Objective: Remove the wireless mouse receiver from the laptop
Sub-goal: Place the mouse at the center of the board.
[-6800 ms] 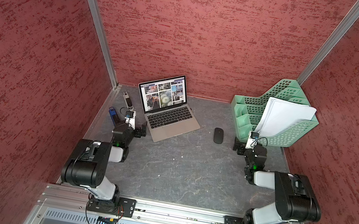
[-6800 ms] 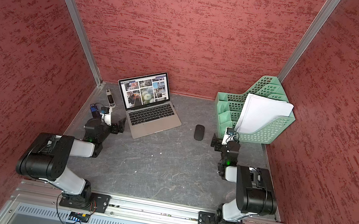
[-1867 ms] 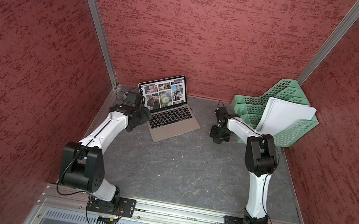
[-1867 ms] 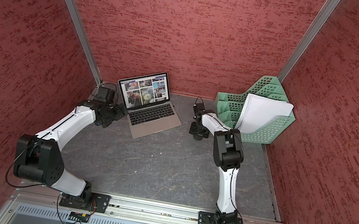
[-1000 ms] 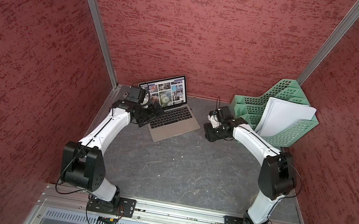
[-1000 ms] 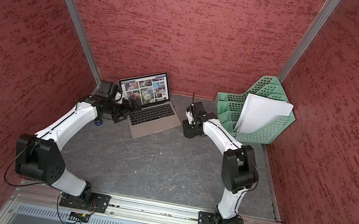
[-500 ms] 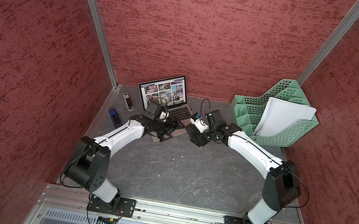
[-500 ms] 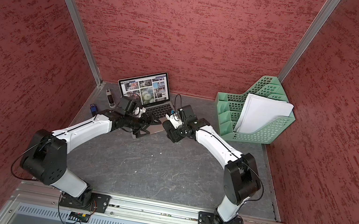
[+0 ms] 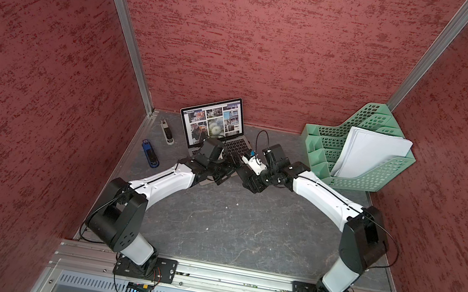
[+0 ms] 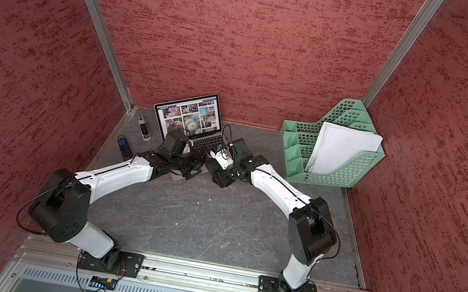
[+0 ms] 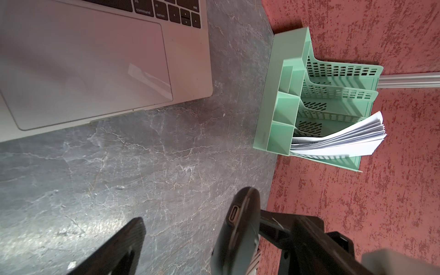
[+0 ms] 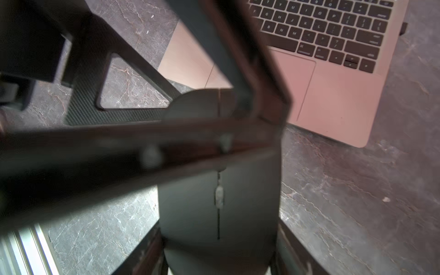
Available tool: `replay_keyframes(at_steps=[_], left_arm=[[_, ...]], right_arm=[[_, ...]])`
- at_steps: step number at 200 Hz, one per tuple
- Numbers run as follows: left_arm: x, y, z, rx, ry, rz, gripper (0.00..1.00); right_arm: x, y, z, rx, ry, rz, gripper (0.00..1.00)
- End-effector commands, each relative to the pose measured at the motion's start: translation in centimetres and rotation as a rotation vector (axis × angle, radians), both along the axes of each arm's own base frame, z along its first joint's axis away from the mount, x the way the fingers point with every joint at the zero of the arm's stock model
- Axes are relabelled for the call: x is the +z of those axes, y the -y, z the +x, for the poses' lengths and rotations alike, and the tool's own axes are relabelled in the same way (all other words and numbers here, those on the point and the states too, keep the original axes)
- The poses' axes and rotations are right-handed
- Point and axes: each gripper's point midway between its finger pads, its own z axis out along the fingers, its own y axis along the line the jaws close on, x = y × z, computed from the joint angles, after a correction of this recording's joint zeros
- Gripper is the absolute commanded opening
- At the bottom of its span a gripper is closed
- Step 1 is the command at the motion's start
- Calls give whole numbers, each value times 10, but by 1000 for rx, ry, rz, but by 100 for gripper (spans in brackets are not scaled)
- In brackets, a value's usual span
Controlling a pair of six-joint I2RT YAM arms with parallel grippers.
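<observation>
So here the right gripper (image 9: pixel 248 178) is clamped partway closed on the black oval wireless mouse (image 12: pixel 219 202), holding it just off the near edge of the slim silver-grey laptop (image 12: pixel 340 104). The left gripper (image 9: pixel 223 174) has its jaws spread as wide as they go with nothing in them, and they look to be straddling the mouse's front tip. I can't tell if they're actually touching it. The thing that matters, the tiny dark stub of a wireless mouse receiver (image 12: pixel 404 27), is still plugged into the laptop's right edge, up toward the far end of the keyboard. The arms hide it in both top views. My take is that neither gripper is lined up on it yet, so the mouse should get parked on the grey marbled table (image 9: pixel 229 226) first. After that, I'd come in low from the right, pinch the stub's flat sides with the fingertips and pull straight out along the port. No twisting, or it'll slip. The laptop looks light enough to slide, so I'd have the spare arm press on the palm rest. Headcount:

- one laptop
- one mouse
- one receiver
- two grippers
- one mint-green perforated file rack (image 9: pixel 359 174) on the right, holding one stack of white paper (image 9: pixel 369 153)
- two small gadgets on the far left, a blue-and-black stick (image 9: pixel 150 153) and a grey-and-black oblong thing (image 9: pixel 166 131)
</observation>
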Motion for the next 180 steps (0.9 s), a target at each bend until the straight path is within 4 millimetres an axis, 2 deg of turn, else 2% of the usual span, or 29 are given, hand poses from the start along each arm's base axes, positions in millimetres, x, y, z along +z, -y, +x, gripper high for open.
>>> replay_keyframes(at_steps=[1,17,36,59,111,180], left_arm=[[-1,5,9,58,42,-7,98],[-1,10,8,55,48,-7,94],[0,13,7,51,54,-12,84],[-2,14,7,49,52,-20,62],[-5,19,7,36,47,-31,60],[-11,22,5,17,35,-32,47]], right_arm=[[7,-13,3,21,16,44,45],[8,-13,3,24,18,47,45],[7,-14,3,25,14,50,45],[7,-17,3,27,7,62,45],[10,-18,2,34,7,69,45],[18,-25,0,50,-5,114,44]])
